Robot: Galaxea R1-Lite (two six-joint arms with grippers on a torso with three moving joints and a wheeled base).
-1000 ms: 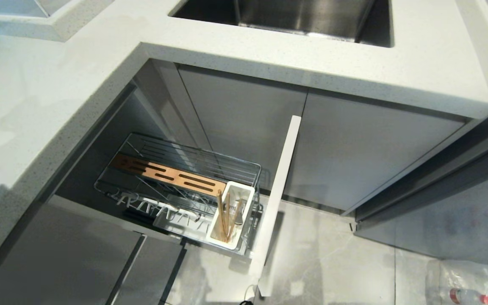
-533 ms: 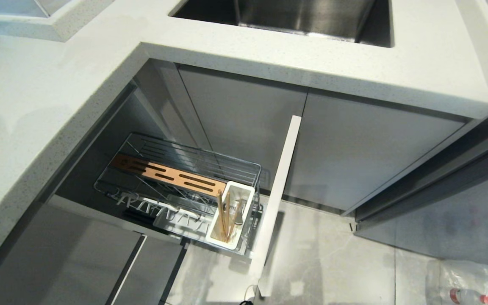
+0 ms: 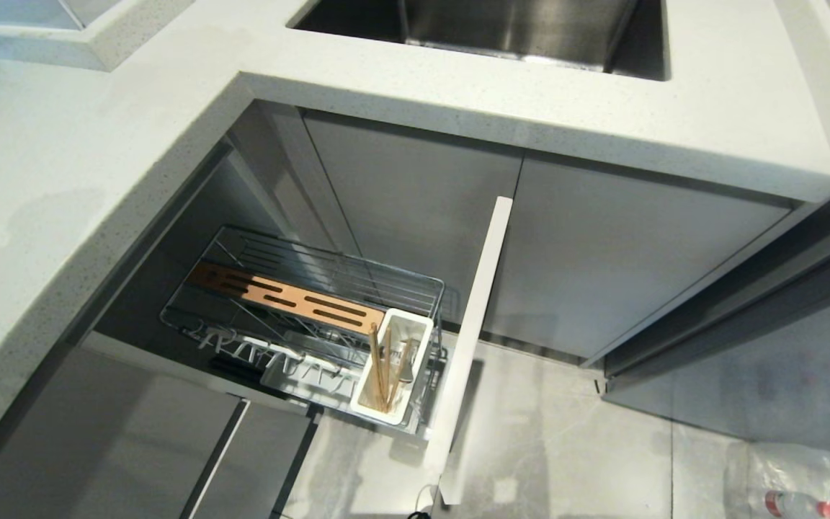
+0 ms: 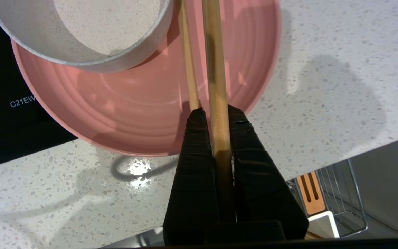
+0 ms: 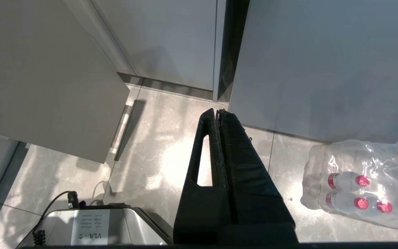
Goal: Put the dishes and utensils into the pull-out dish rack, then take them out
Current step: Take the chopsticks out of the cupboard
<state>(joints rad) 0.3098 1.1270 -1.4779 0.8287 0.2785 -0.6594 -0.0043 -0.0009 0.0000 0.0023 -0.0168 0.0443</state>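
Black left gripper is clamped on a wooden chopstick in our left wrist view; a second, thinner chopstick runs alongside, just outside one finger, and we can't tell if it's gripped or only lying there. Both sticks hang over the pink plate, which sits on the speckled countertop partly overlapping a black cooktop. Cream bowl rests on the plate's far side.

Risks, as we judge them:
- Thin round stick held between narrow pads: could swivel or slide out on release.
- If the second stick is loose, it may roll off the plate rim.
- Plate is close to the counter edge; a nudge from the fingers could shift it.

Containers, in the head view:
- White cutlery box at the near corner of the pull-out dish rack: holds upright chopsticks and what looks like the spoon, hard to tell.
- Rack plate slots and wooden strip: we see no dishes.
- White tray under the prongs: nothing visible on it.
- Steel sink beyond: no contents in sight.

Right gripper is parked with fingers together, holding nothing, over the floor near a shrink-wrapped bottle pack.
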